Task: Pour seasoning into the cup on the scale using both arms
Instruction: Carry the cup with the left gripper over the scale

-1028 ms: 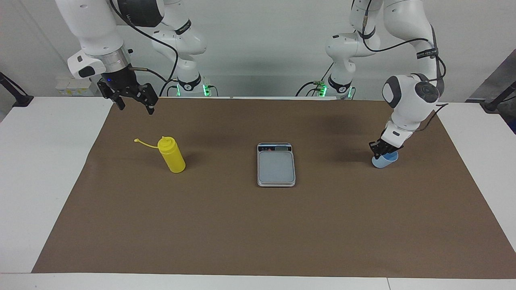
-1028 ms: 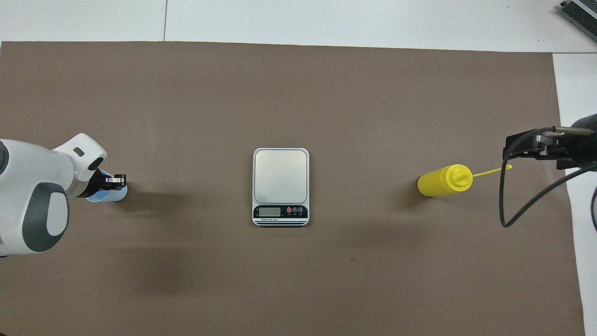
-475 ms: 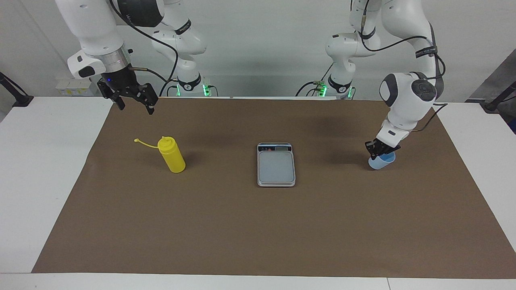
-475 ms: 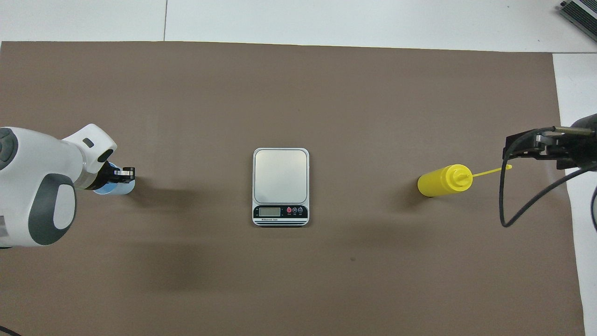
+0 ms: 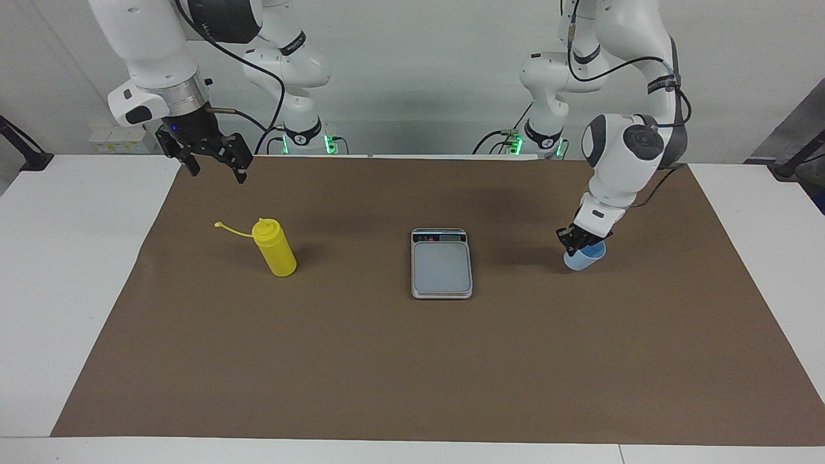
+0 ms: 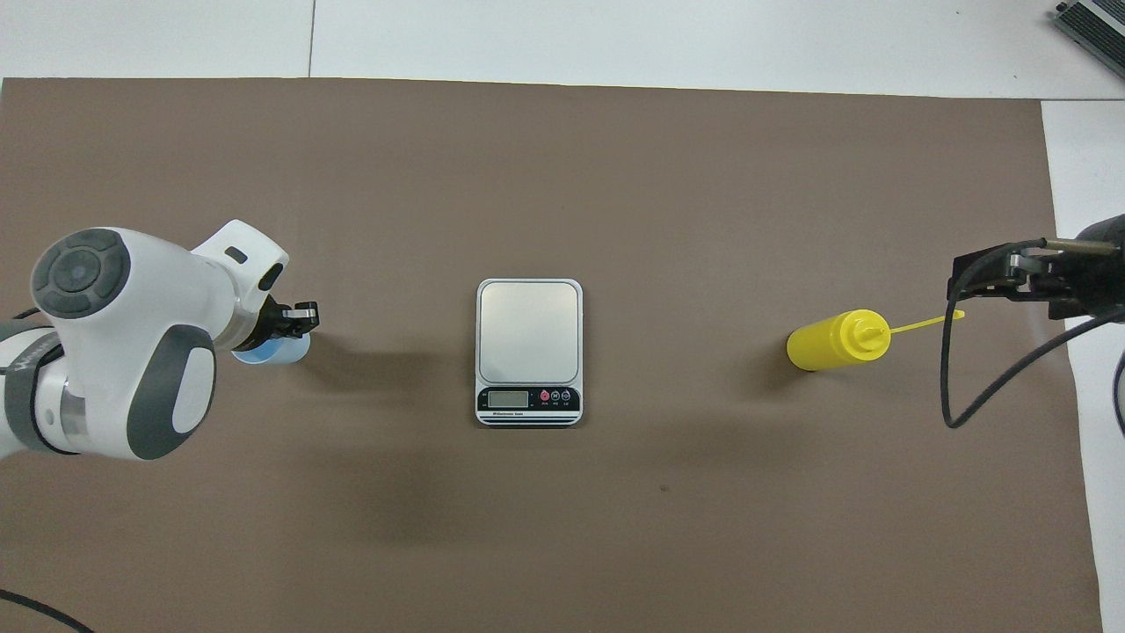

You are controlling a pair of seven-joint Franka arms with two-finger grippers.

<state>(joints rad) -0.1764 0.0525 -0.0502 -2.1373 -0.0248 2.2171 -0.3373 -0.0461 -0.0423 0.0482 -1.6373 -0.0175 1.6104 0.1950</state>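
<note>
The light-blue cup (image 5: 586,260) hangs slightly tilted in my left gripper (image 5: 575,240), which is shut on its rim, low over the brown mat between the left arm's end and the scale. The cup also shows in the overhead view (image 6: 271,355) under the left gripper (image 6: 294,318). The silver-grey scale (image 5: 441,265) (image 6: 529,330) lies bare at the mat's middle, its display strip toward the robots. The yellow seasoning bottle (image 5: 276,252) (image 6: 826,343) stands toward the right arm's end, its cap strap (image 5: 231,230) sticking out. My right gripper (image 5: 216,169) (image 6: 962,280) waits open in the air near the bottle.
The brown mat (image 5: 412,367) covers most of the white table (image 5: 58,277). A black cable (image 6: 947,387) loops down from the right arm's wrist over the mat's edge.
My left gripper has carried the cup sideways toward the scale, away from the left arm's end of the mat. The right arm, the bottle and the scale have not moved.
</note>
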